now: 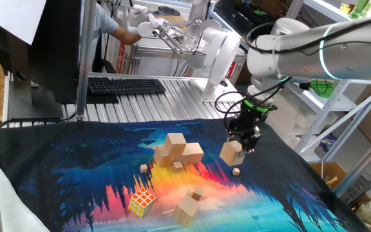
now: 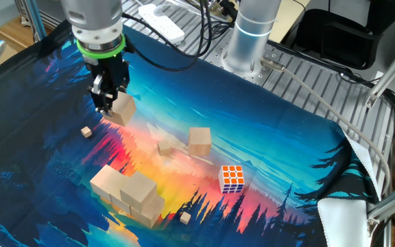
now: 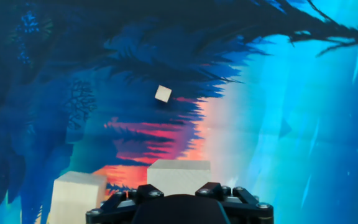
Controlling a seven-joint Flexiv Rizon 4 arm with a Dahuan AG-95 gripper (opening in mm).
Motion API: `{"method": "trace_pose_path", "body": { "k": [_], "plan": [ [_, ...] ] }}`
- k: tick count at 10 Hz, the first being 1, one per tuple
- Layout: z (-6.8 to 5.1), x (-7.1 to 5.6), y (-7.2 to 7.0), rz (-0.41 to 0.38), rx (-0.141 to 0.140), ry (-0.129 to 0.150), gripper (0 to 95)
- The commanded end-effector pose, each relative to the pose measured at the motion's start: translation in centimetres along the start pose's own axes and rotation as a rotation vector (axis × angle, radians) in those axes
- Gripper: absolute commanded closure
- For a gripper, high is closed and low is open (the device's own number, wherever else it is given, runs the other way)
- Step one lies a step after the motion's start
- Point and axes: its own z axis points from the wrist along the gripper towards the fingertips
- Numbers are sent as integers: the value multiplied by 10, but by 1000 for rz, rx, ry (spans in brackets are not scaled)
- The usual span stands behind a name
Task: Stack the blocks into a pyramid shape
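On the table (image 1: 57, 187), a printed mat (image 2: 300, 137) carries a partial stack of wooden blocks (image 1: 176, 153) centrally, several loose blocks (image 1: 187, 210) near, a Rubik's cube (image 1: 141, 202) at its left. Above the right, the end effector (image 1: 243, 143) grips one block (image 1: 231, 153) clear of the mat.

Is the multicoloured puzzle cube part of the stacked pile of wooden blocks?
No, the puzzle cube sits alone on the mat, apart from the pile of wooden blocks.
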Motion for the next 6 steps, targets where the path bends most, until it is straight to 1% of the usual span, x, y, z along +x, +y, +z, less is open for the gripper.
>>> {"method": "trace_pose_path", "body": {
  "k": [1,2,3,4,5,6],
  "plan": [
    [-2,4,-3,-10,-25,10,950],
    [0,5,-3,-16,-35,21,950],
    [2,6,-3,-26,-39,20,950],
    [3,6,-2,-62,-32,18,950],
    [1,6,-3,-69,-26,6,950],
    [-4,4,-4,-67,-18,-13,950]
  ]
}}
